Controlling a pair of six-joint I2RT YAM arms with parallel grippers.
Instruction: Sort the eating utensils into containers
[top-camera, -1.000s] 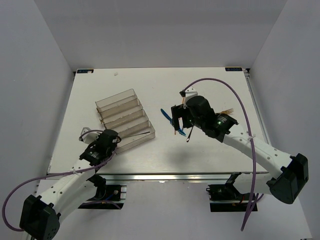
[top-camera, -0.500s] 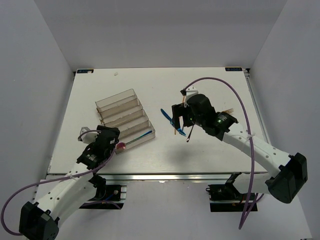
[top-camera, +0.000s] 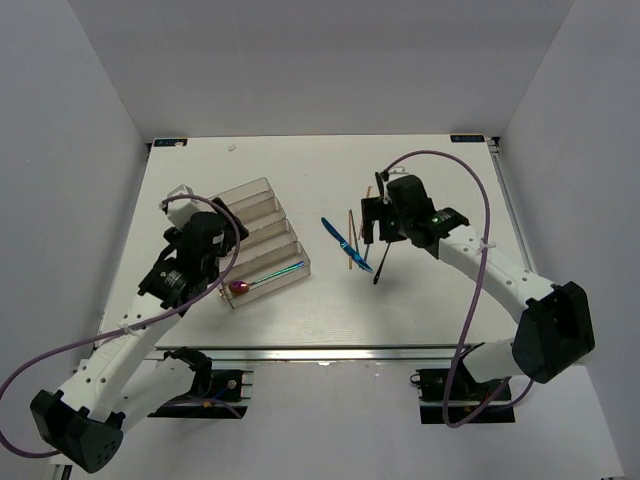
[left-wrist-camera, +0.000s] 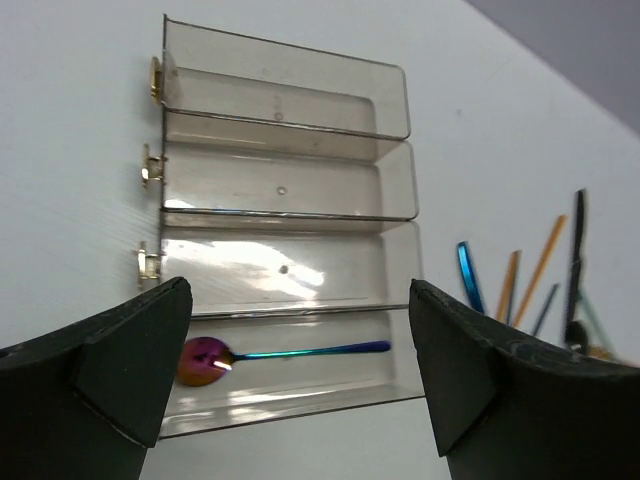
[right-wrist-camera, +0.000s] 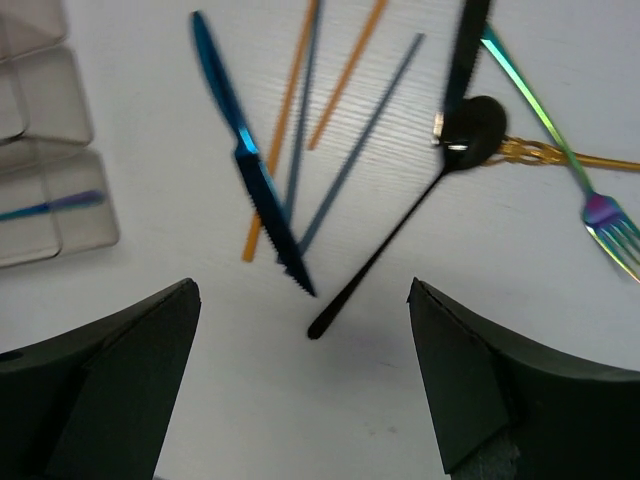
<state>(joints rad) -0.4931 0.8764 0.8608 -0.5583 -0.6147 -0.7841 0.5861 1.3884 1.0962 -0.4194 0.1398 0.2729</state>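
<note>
Left hand (left-wrist-camera: 298, 325): fingers spread wide with nothing between them. In the left wrist view they frame the nearest compartment of the clear tray (left-wrist-camera: 290, 140).

Right hand (right-wrist-camera: 302, 305): also wide apart and empty. It hangs over the loose cutlery on the desk (top-camera: 450, 300).

Tray: long parallel compartments, stepped. An iridescent spoon (left-wrist-camera: 285, 352) lies lengthwise in the nearest compartment, with its bowl at the left end in the left wrist view.

Loose pile: right of the tray and apart from it.
- A blue knife (right-wrist-camera: 245, 160) lies crossed with the orange chopsticks (right-wrist-camera: 348, 72) and the blue-grey chopsticks (right-wrist-camera: 360, 145).
- The black spoon (right-wrist-camera: 400, 225) lies just right of these, its handle tip between the right hand's fingers. Its bowl touches a gold piece (right-wrist-camera: 545, 155).
- An iridescent fork (right-wrist-camera: 600, 215) crosses that gold piece at the far right.
</note>
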